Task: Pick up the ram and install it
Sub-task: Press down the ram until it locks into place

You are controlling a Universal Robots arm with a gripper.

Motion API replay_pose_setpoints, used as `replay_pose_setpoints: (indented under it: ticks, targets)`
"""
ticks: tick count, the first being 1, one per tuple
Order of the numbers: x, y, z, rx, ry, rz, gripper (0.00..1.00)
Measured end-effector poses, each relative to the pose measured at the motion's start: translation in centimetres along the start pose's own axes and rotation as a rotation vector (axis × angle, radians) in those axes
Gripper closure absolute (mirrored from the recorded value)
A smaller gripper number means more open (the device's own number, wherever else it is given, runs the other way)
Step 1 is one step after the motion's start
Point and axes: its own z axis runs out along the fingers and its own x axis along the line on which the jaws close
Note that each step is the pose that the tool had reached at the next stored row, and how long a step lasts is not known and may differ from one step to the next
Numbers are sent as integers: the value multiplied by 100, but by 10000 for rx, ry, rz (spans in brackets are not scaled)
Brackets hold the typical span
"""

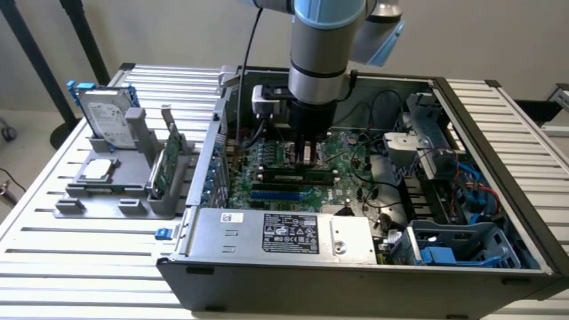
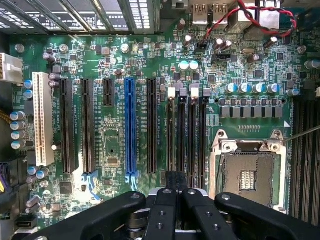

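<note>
Inside the open computer case point(image 1: 498, 127) on the worktop point(image 1: 71, 267), we see the arm's hand point(image 1: 307, 159) lowered over the motherboard point(image 1: 266, 160) with its fingers point(image 2: 165, 215) pressed together and nothing between them. Directly beneath it, the ram point(image 1: 298, 177) appears to stand on edge in a black memory slot (whether it is fully seated we cannot tell). We judge the stick light, thin, stiff and fragile, best taken by its long bare edges near the middle, clear of chips and contacts.
</note>
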Motion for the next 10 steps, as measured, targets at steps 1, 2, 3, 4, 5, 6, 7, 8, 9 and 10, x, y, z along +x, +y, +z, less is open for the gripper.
replay_pose_setpoints:
  ticks: [1,2,3,4,5,6,7,8,9,10]
  targets:
    - [0,0,7,-1,2,-5,89]
    - [0,0,14,-1,0,-11,89]
    - [-1,-1,24,2,-12,-17,89]
    - [0,-1,27,1,-6,-22,89]
    - [0,-1,28,0,-4,-26,89]
    - [0,-1,23,1,-9,-29,89]
    - [1,-2,-1,11,-30,-33,89]
    - [5,0,-48,7,-25,-33,89]
    - [10,1,-96,3,-18,-33,89]
    - [12,2,-141,2,-19,-33,89]
